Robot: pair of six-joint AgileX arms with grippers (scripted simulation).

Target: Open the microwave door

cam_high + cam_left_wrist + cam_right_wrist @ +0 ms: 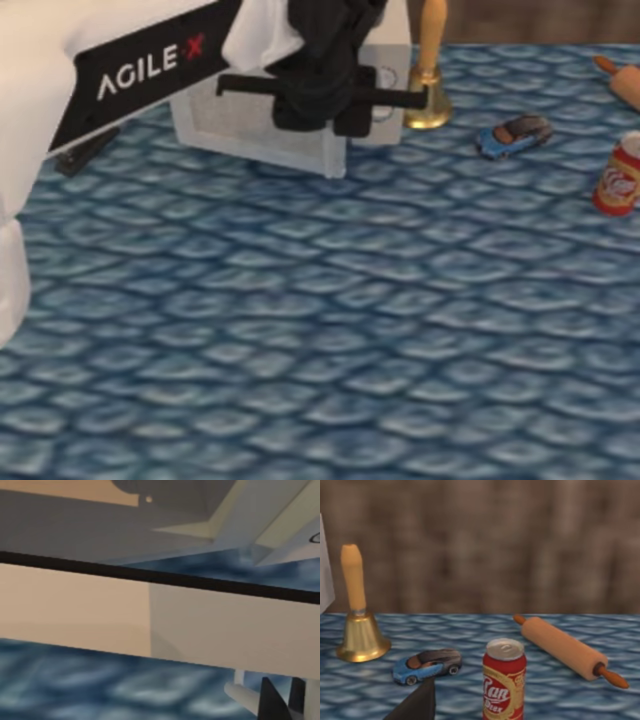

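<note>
A: Where's your left gripper (330,95)?

B: Right over the microwave (385,30) front, at the door's right end, arm reaching in from the left. You can't tell if its fingers are wide or narrow; the black body hides them.

A: And the microwave?

B: Far edge of the table (320,340), left of centre. Your microwave door (255,120) faces the near side; its right edge looks swung out a bit past the knob panel.

A: Other stuff?

B: Mostly right of the microwave: rolling pin (565,647) farthest off, brass bell (428,95) just beside the knob panel, soda can (620,175) well apart, blue toy car (513,134) btwn bell & can.

A: Right gripper?

B: One dark fingertip (417,702) shows in the right wrist view, near the car. Can't tell its state.
</note>
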